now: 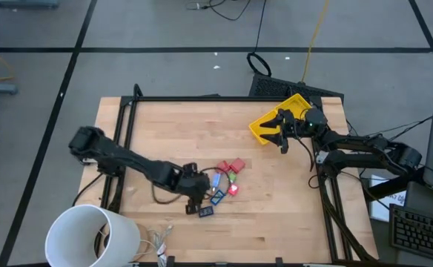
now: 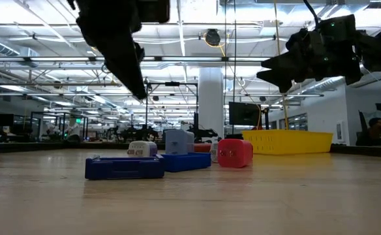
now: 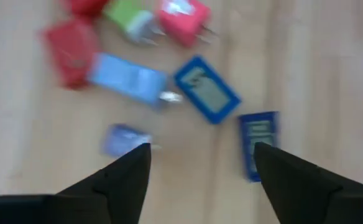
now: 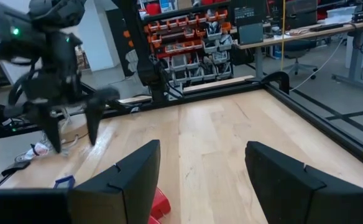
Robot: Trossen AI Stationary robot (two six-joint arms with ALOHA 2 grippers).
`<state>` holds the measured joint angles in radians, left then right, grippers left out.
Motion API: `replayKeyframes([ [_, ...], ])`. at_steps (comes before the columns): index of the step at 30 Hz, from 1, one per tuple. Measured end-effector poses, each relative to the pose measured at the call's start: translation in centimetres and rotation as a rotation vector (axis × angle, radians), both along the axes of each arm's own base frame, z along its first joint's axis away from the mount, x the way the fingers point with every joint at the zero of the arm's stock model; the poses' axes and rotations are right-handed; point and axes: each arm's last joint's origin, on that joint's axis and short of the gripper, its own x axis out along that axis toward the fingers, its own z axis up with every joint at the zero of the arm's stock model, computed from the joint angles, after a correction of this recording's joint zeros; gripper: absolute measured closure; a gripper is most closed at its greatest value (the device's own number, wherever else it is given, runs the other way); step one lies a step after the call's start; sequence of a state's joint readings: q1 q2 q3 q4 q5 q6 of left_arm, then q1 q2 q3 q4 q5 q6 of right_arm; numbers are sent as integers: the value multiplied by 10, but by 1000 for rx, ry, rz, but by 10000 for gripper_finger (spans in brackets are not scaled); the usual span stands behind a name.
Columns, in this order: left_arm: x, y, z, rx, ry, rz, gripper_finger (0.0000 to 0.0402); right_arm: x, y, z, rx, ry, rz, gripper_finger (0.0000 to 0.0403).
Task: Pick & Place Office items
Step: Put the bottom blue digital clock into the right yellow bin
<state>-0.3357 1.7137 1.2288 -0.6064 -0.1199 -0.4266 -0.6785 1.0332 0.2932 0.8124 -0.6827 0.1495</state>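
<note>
Small blocky plastic office items (image 1: pixel 222 182)

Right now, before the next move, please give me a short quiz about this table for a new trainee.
1. What is held in the jaws of the left arm above the office items?
2. True or false: the yellow bin touches the white cylinder.
3. The jaws of the right arm are nearest to: A the yellow bin, B the white cylinder, C the office items.
Key: 1 nothing, they are open; 2 false; 3 A.
</note>
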Motion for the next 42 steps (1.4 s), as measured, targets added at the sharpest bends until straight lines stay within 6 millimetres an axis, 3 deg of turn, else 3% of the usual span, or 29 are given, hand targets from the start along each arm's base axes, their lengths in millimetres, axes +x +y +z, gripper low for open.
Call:
replayKeyframes([
  [5, 12, -12, -17, -145, 27, -39, 83, 0, 0, 1, -1, -6, 0, 175],
  [11, 12, -29, -41, -125, 92, -61, 80, 0, 0, 5, 5, -44, 0, 175],
  [19, 16, -39, -69, -155, 156, 42, 80, 0, 0, 9, 47, -78, 4, 181],
  [32, 9, -54, -83, -45, 162, 105, 81, 4, 7, 9, 76, -72, 48, 183],
  [36, 7, -55, -84, -12, 164, 97, 101, 6, 11, 9, 61, -73, 69, 186],
  [42, 7, -53, -85, 17, 163, 91, 170, 7, 12, 9, 57, -79, 72, 188],
])
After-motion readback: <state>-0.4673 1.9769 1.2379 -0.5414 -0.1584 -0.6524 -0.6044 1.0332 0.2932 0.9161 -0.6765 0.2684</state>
